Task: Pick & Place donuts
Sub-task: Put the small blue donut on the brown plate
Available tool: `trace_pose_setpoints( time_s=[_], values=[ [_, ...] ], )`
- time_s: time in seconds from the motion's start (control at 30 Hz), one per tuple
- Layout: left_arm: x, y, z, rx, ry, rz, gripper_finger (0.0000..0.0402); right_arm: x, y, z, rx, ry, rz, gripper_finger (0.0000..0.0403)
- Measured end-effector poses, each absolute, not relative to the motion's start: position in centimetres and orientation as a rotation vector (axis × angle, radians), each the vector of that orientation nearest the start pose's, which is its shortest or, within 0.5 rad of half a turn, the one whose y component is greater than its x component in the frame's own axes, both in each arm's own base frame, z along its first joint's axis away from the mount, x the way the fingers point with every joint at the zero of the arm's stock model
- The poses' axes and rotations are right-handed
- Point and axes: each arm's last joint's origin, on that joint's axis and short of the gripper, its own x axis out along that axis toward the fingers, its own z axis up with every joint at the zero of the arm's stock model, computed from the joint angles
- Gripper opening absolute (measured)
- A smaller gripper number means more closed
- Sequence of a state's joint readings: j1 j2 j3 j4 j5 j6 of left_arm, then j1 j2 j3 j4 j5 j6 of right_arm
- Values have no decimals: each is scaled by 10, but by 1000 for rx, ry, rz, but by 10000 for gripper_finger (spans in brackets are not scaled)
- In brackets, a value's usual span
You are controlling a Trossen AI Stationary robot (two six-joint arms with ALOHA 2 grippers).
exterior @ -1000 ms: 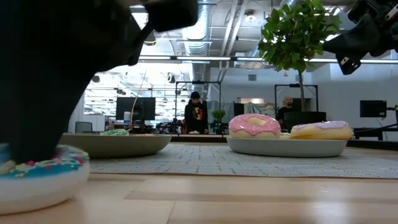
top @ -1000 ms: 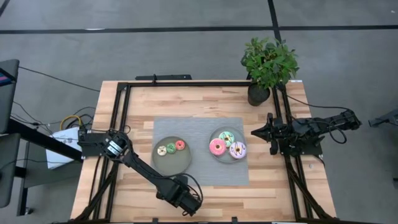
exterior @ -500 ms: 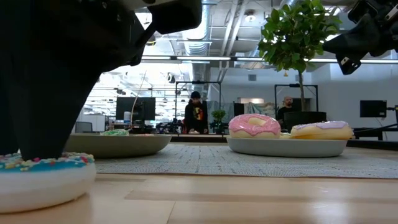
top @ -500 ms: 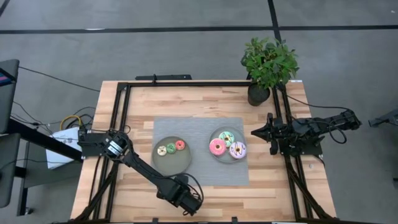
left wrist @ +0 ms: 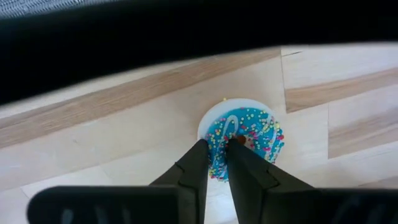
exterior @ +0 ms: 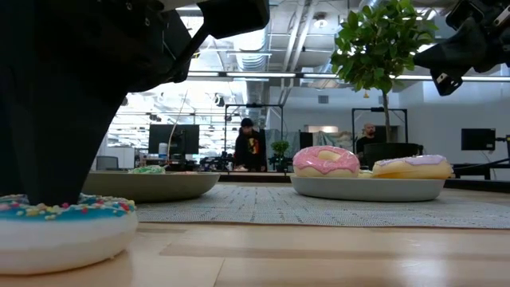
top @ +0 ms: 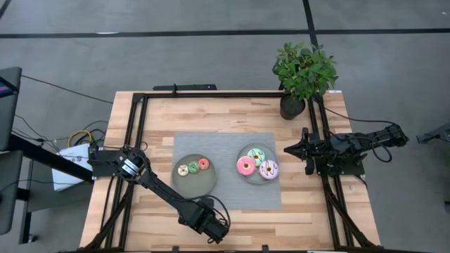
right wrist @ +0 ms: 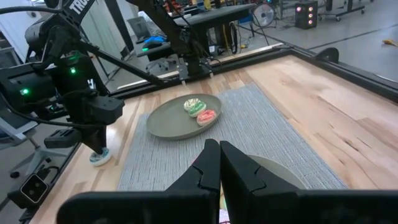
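Looking down my left wrist camera, I see the left gripper (left wrist: 216, 148) planted on the blue donut (left wrist: 245, 135), its two dark wedge-shaped fingers drawn narrow and set down on the sprinkled icing at the ring's hole; I cannot tell whether they actually pinch it. That donut is a small glossy ring, turquoise icing on a white base, resting flat on the pale wood planks of the table (top: 158, 119) near the front edge, off the ribbed grey mat (top: 225, 144). On the mat sit two round, smooth grey-green plates. The left plate (top: 190, 184) carries three tiny rings in a row: cream donut (top: 183, 170), green donut (top: 193, 167) and red donut (top: 204, 164). The right plate (top: 247, 176) holds the pink donut (top: 245, 166), the green-white sprinkled donut (top: 256, 155) and the white-purple sprinkled donut (top: 268, 169), packed close together. The right gripper (right wrist: 216, 163) hangs raised over the table's right side, fingers pressed together on nothing. A leafy potted plant (top: 302, 74) stands at the far right corner.
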State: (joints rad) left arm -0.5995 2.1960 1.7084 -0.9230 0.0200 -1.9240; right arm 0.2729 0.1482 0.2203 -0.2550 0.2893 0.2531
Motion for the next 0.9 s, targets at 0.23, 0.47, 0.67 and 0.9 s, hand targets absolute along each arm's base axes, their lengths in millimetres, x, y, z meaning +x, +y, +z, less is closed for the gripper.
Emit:
trace_pose_setpoints(
  time_s=[0.23,0.47,0.67,0.9],
  values=[
    [359,-245,160,-1147,1259,895,45,92,17,203,202,173,-38,0],
    [360,-245,164,-1155,1218,909,45,92,17,203,202,173,-38,0],
    [364,-246,183,-1144,1189,913,45,92,17,203,202,173,-39,0],
    [348,-228,217,-928,1218,1150,45,92,17,203,202,173,-39,0]
  ],
)
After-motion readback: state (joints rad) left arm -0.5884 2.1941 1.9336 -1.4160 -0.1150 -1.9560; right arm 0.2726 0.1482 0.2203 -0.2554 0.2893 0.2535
